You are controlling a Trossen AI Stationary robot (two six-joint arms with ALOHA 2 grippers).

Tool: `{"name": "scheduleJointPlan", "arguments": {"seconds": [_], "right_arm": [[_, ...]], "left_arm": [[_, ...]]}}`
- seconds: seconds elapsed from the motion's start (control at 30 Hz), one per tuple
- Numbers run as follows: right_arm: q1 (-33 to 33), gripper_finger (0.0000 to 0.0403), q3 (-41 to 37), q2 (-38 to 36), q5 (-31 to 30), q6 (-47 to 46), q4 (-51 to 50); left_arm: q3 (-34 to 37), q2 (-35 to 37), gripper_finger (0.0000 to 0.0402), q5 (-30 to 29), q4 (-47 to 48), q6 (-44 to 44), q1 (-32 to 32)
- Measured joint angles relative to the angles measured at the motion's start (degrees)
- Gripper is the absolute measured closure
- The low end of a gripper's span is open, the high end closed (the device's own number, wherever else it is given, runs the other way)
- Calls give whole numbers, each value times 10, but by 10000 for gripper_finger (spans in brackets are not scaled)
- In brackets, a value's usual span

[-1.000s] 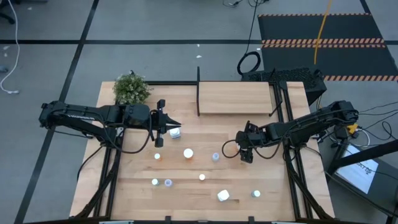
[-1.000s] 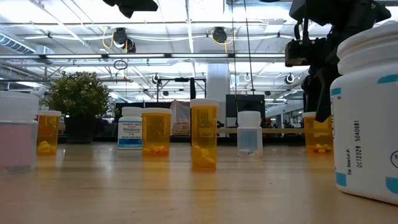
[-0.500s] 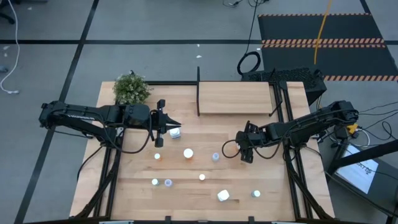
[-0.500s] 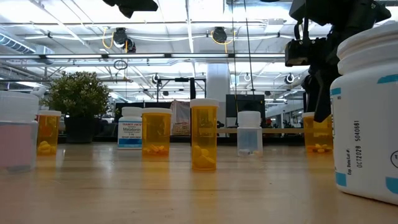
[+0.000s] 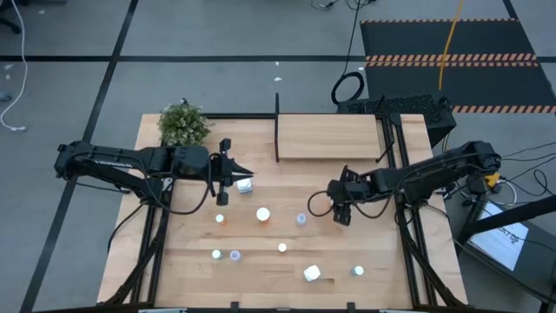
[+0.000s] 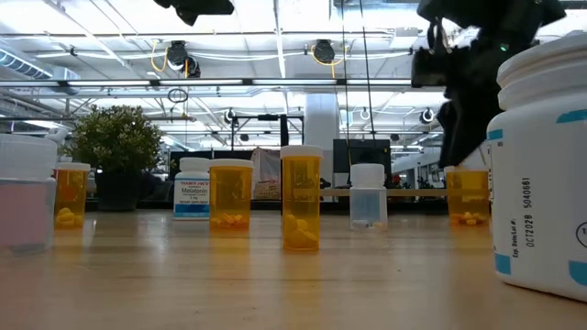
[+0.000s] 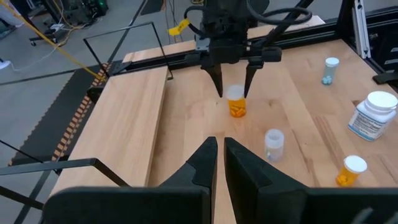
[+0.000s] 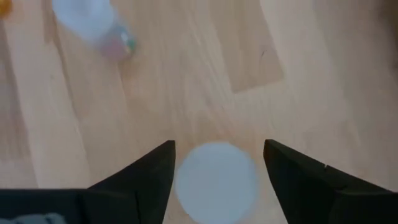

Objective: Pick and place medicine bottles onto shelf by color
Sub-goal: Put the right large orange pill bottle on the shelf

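My right gripper (image 5: 340, 216) points down, open, with one finger on each side of an orange bottle's white cap (image 8: 216, 180). The left wrist view shows those fingers straddling the orange bottle (image 7: 236, 104), which stands upright on the table. My left gripper (image 5: 247, 174) hovers shut, level, beside a white bottle (image 5: 245, 184). Other upright bottles are scattered toward the near side: a clear one (image 5: 301, 219), a white-capped one (image 5: 262, 213), a large white one (image 5: 312, 273) and several small ones. The shelf (image 5: 330, 137) is a bare raised board at the far edge.
A green plant (image 5: 183, 124) stands at the far left corner. A thin black post (image 5: 277, 126) rises at the shelf's left end. Bare tabletop lies between the right gripper and the shelf. In the low view a big white bottle (image 6: 541, 174) stands very near the camera.
My right gripper has risen slightly and closed partway, so more of the orange bottle beneath it shows in the low view. The bottles have stayed where they were.
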State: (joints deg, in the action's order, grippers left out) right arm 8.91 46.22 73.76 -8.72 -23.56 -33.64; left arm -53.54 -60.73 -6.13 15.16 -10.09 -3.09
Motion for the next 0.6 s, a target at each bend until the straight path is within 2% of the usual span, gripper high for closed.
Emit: {"name": "scheduleJointPlan", "arguments": {"seconds": [0.3,0.6], "right_arm": [[-25,198,38,0,11,4,-36],[-8,146,38,4,-1,-19,-73]], "left_arm": [[0,0,369,0,-5,3,0],[0,0,369,0,-4,1,0]]}}
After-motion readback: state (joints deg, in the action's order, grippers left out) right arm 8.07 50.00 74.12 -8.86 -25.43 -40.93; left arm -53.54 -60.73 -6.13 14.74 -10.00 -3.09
